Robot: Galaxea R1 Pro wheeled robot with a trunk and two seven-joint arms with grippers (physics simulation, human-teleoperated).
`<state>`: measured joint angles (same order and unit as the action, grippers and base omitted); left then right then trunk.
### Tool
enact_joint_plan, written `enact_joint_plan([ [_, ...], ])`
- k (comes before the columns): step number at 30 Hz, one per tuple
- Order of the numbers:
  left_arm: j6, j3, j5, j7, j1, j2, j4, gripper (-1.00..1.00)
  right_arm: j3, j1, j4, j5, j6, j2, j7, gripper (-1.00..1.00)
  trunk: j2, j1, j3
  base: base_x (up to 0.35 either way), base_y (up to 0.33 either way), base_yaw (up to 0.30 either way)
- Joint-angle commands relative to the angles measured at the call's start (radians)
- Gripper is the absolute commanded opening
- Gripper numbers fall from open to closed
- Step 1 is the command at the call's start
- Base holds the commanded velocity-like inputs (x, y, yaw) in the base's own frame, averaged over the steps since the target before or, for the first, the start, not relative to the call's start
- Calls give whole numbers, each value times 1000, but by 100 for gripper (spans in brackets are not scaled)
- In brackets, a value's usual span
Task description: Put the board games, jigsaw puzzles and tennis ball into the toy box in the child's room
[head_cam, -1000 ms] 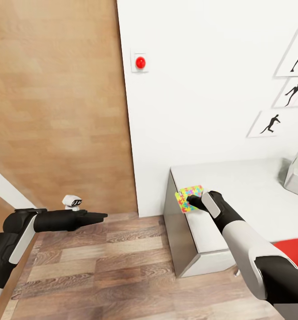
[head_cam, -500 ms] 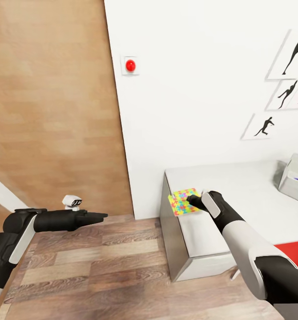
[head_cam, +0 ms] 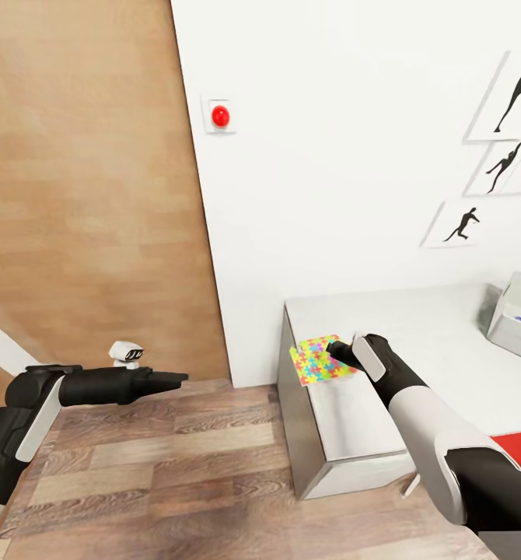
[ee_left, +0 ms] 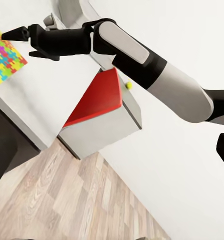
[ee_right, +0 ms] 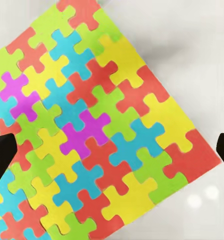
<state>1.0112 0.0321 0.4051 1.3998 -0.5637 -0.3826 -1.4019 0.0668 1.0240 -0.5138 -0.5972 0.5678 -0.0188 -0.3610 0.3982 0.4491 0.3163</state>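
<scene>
Head view shows the right gripper (head_cam: 337,351) reaching over the near left corner of the desk (head_cam: 416,342), its tip over the puzzle (head_cam: 316,362); the puzzle lies flat on the light grey top, right at the left edge; right wrist view looks straight down on the puzzle (ee_right: 99,125), with one dark fingertip (ee_right: 1,155) at each side of the picture, so the jaws are spread wide and pinch nothing; whether they touch the board I cannot tell; the toy box (head_cam: 517,319) stands at the far right of the desk by the wall, well apart from the puzzle, with something colourful inside; left wrist view catches the ball (ee_left: 128,85) on the desk beside a red block (ee_left: 96,100); the left gripper (head_cam: 175,379) hangs over the wood floor (head_cam: 175,467), well apart from the desk, its jaws spread wide on nothing; a red button (head_cam: 220,117) sits on the white wall.
</scene>
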Motion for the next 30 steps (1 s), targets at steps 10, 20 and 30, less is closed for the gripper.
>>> enact_joint_plan([
  [10, 10, 2, 4, 1, -1, 0, 0, 100, 8, 1, -2, -10, 3, -1, -9, 100, 2, 1, 2, 158, -87, 0],
  [20, 10, 2, 4, 2, -1, 0, 0, 100, 7, 1, -2, -10, 3, -1, -9, 100, 2, 1, 3, 50, -30, 0],
  [30, 10, 2, 4, 2, -1, 0, 0, 100, 8, 1, 1, -10, 3, -1, -9, 100, 2, 1, 16, 3, -2, 0],
])
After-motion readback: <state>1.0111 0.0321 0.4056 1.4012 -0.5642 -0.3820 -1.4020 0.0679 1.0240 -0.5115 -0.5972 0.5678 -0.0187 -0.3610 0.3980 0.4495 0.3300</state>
